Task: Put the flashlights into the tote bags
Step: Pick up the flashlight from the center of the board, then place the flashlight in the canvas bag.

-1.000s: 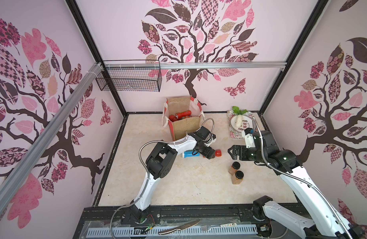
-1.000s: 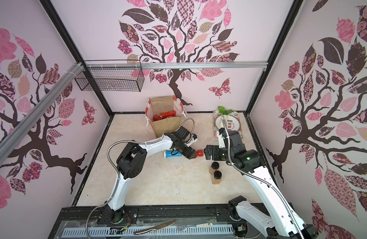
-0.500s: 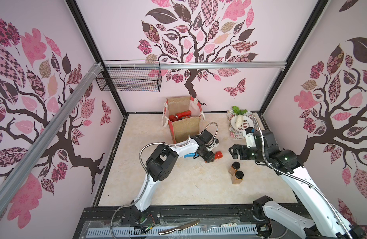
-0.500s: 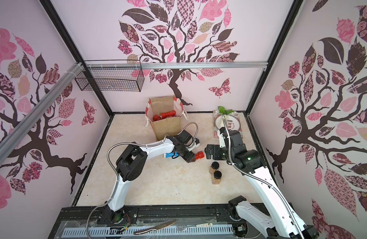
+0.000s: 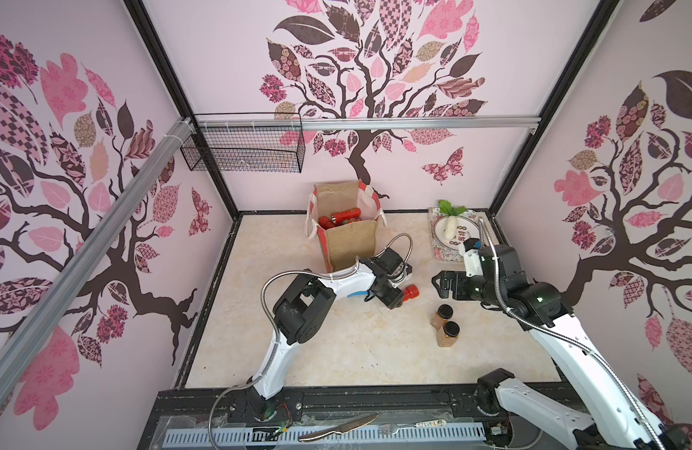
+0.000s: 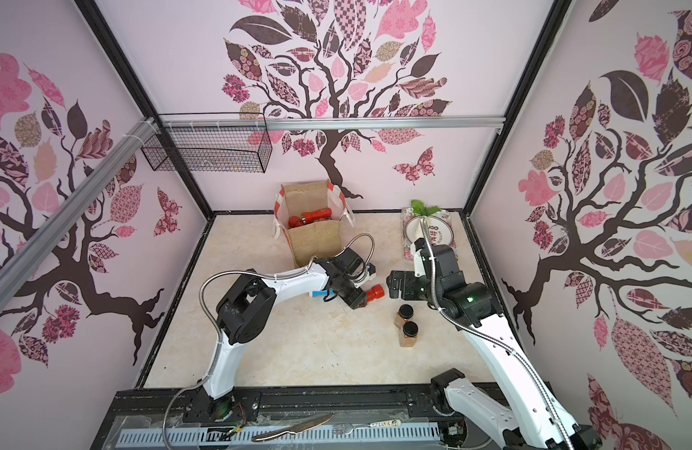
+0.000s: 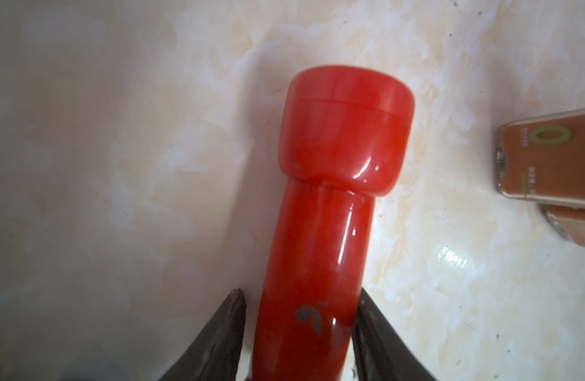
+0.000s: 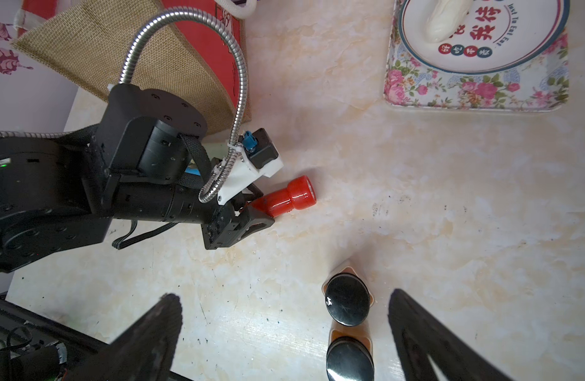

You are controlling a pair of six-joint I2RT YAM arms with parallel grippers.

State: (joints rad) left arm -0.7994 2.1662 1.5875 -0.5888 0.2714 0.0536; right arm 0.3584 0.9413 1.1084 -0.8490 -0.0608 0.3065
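- The red flashlight (image 5: 410,291) lies on its side near the middle of the worktop (image 5: 336,350), with its wide head towards the right edge.
- The left gripper (image 7: 301,297) is set low over the flashlight's barrel, one finger on each side of it.
- In the left wrist view one finger (image 7: 367,316) lies against the barrel. The other finger (image 7: 232,316) shows a thin sliver of worktop beside it, so I cannot tell whether the pinch is firm.
- The head and the front half of the barrel stick out clear of the fingers.
- The right gripper (image 8: 284,295) hangs above the worktop with its jaws spread wide. It sits towards the right edge, apart from the flashlight's head.
- Two amber jars (image 5: 447,321) with black lids stand touching each other, near the flashlight's head on the side of the front edge. In the right wrist view both lids show between the spread fingers.
- The tote bag (image 5: 350,243) stands upright and open at the middle of the far edge, just behind the left wrist.
- Several red flashlights (image 5: 342,217) lie inside the bag.
- A blue flashlight (image 5: 356,295) lies on the worktop under the left arm, mostly hidden.
- A floral tray (image 8: 475,92) occupies the far right corner and carries a plate (image 8: 423,56).
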